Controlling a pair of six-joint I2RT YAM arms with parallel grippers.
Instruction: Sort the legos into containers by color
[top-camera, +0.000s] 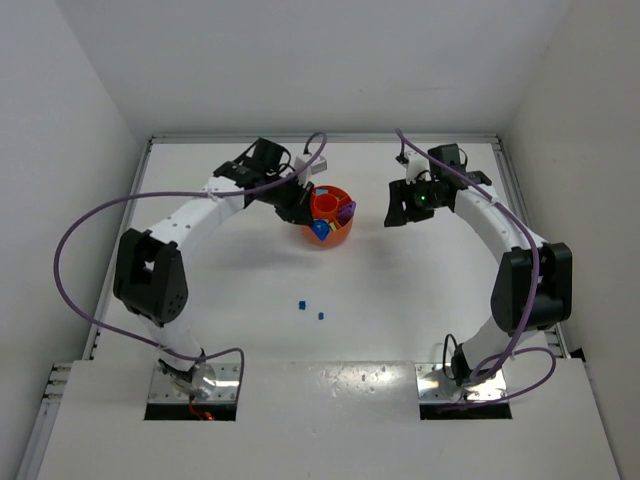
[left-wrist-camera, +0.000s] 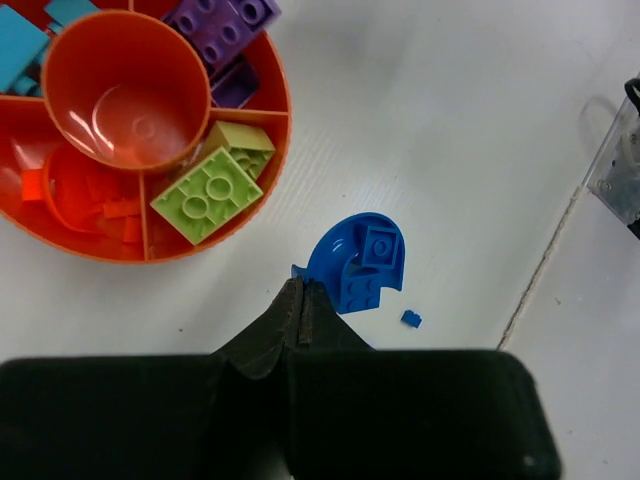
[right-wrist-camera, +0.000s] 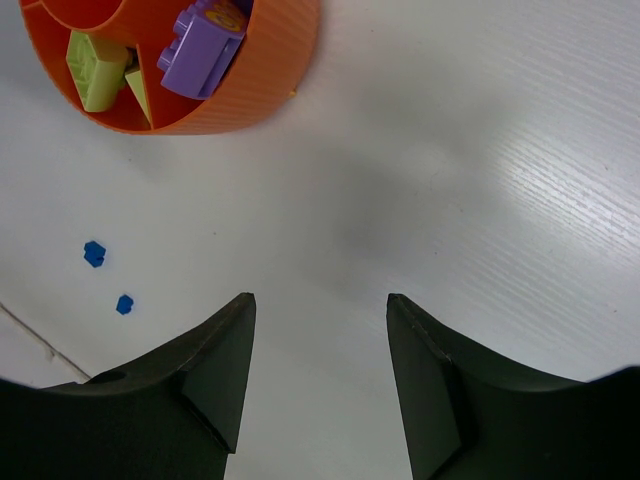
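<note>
The round orange tray (top-camera: 343, 193) stands at the back middle of the table. In the left wrist view its sections hold purple bricks (left-wrist-camera: 225, 25), teal pieces (left-wrist-camera: 20, 45), yellow-green bricks (left-wrist-camera: 205, 195) and orange pieces (left-wrist-camera: 90, 195); the central cup (left-wrist-camera: 125, 90) is empty. My left gripper (left-wrist-camera: 300, 285) is shut on the edge of a rounded blue piece (left-wrist-camera: 360, 265), held above the table beside the tray's rim (top-camera: 320, 229). My right gripper (right-wrist-camera: 320, 298) is open and empty, right of the tray (top-camera: 400, 205). Two tiny blue bricks (top-camera: 301, 303) (top-camera: 321, 316) lie on the table.
The tiny blue bricks also show in the right wrist view (right-wrist-camera: 94, 253) (right-wrist-camera: 124, 304), and one in the left wrist view (left-wrist-camera: 411, 318). A table seam (left-wrist-camera: 545, 260) and a metal bracket (left-wrist-camera: 620, 170) lie at the right of the left wrist view. White walls enclose the table.
</note>
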